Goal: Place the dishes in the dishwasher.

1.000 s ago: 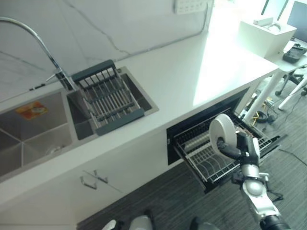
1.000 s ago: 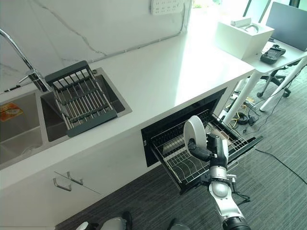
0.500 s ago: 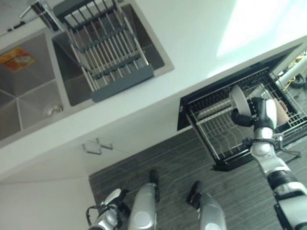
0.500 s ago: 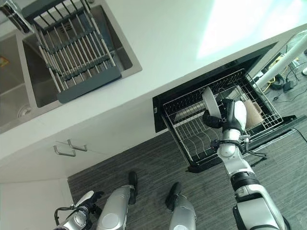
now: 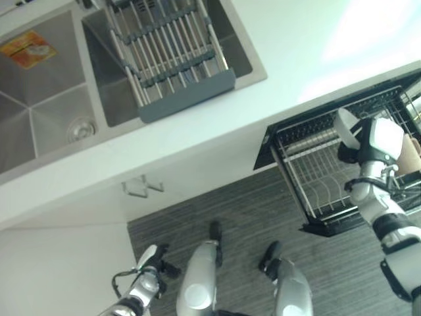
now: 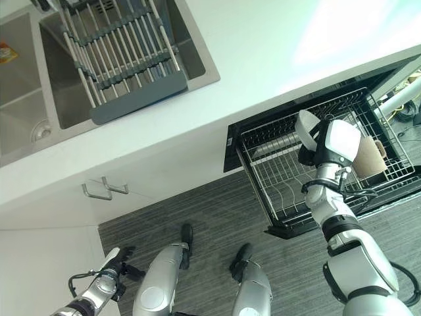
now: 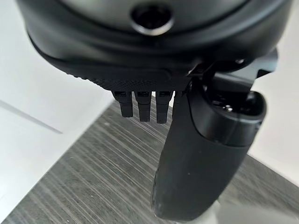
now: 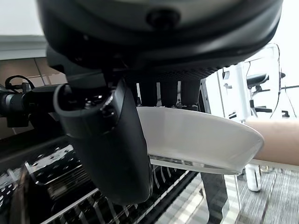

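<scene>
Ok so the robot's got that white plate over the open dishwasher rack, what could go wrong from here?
The right hand pinches the white plate only near its rim, so it might slip and drop onto the wire rack. The plate sits tilted above the rack; it could catch on the wires rather than slide into a slot. A brown cup already stands in the rack close beside the hand, and lowering the plate could knock it.

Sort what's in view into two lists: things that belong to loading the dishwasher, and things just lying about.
Part of the job:
- white plate, pinched in the right hand
- dishwasher rack, pulled out
- brown cup in the rack

Just lying about:
- grey drying rack over the sink
- left hand, low by the floor
</scene>
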